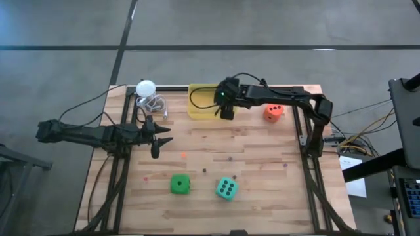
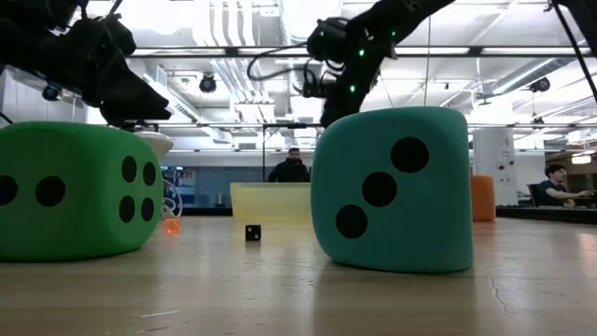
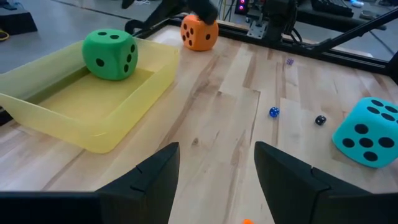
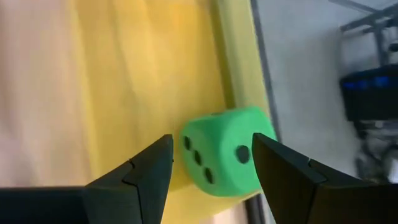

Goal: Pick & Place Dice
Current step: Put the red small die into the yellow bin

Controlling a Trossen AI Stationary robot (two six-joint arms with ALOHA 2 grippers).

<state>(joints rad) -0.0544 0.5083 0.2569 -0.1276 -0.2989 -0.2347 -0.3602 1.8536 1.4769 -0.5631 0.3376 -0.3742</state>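
A teal die (image 2: 392, 189) and a green die (image 2: 76, 190) are seen closest in the low view, both soft-edged cubes with black pips, standing apart on the wooden table (image 2: 298, 289). The teal die shows three pips on one face there and six on top from above (image 1: 226, 189); the green die on the table (image 1: 180, 184) sits just to its left, near the front edge. A small black die (image 2: 253, 232) and other tiny dice are scattered between them and the tray.

A yellow tray (image 1: 197, 105) is placed at the back of the table. A second green die (image 4: 227, 158) lies inside it, against the tray's wall, with three pips on one visible face and one on another. The right gripper (image 4: 211, 165) is held above this die with its fingers spread apart and clear of the die's sides; nothing is gripped.

An orange die (image 1: 273, 113) rests on the table to the right of the tray, near the back edge.

The left gripper (image 1: 159, 137) is held over the table's left side, fingers apart and empty, pointed toward the tray. A white ball (image 1: 146, 87) is seen at the back left corner.

People are visible in the room beyond the table.
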